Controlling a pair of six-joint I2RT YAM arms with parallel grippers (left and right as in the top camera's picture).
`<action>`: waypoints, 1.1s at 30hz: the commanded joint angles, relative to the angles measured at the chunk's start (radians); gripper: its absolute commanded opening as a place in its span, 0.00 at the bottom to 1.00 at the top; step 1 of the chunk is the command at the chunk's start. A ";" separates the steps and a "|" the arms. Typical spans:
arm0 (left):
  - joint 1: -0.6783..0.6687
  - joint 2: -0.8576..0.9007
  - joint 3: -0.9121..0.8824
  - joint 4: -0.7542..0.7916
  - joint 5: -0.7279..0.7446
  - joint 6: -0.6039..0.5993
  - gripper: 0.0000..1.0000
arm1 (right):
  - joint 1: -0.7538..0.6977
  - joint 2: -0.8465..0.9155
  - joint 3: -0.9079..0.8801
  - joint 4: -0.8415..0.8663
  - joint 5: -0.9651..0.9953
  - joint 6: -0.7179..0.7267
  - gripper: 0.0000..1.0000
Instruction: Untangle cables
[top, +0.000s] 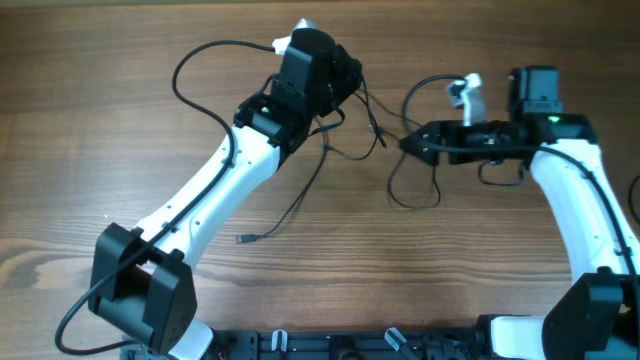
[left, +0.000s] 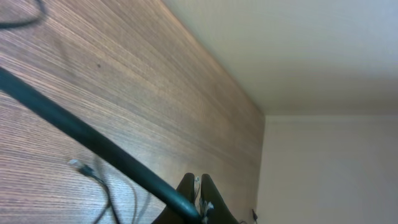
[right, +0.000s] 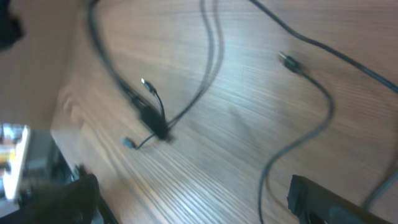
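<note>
On the table, midway between the two arms: thin black cables, loosely tangled, with small plug ends. One strand slanting from the left gripper toward the near edge, ending in a plug; another looped beside the right gripper. Left gripper pinched tight on a taut strand; right gripper spread wide, empty.

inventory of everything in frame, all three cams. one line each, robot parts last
thin black cables: a few tangled strands, exact count unclear, black, mid-table between the grippers
plug end: one lying apart, dark, beside the left arm
wooden table: one, brown, under everything
left arm: one, white with black joints
right arm: one, white with black joints
left gripper: one, black, shut; black cord runs past its fingertips, grip unclear
right gripper: one, black, open, above the cables
</note>
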 joint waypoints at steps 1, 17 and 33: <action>0.019 -0.061 0.005 -0.005 0.033 -0.007 0.04 | 0.088 0.013 0.015 0.071 -0.024 -0.093 0.99; 0.051 -0.110 0.005 -0.021 0.619 0.766 0.04 | 0.132 0.013 0.015 0.232 0.370 1.267 0.97; 0.363 -0.249 0.005 -0.160 0.585 0.759 0.04 | 0.192 0.117 0.015 0.243 0.493 0.650 1.00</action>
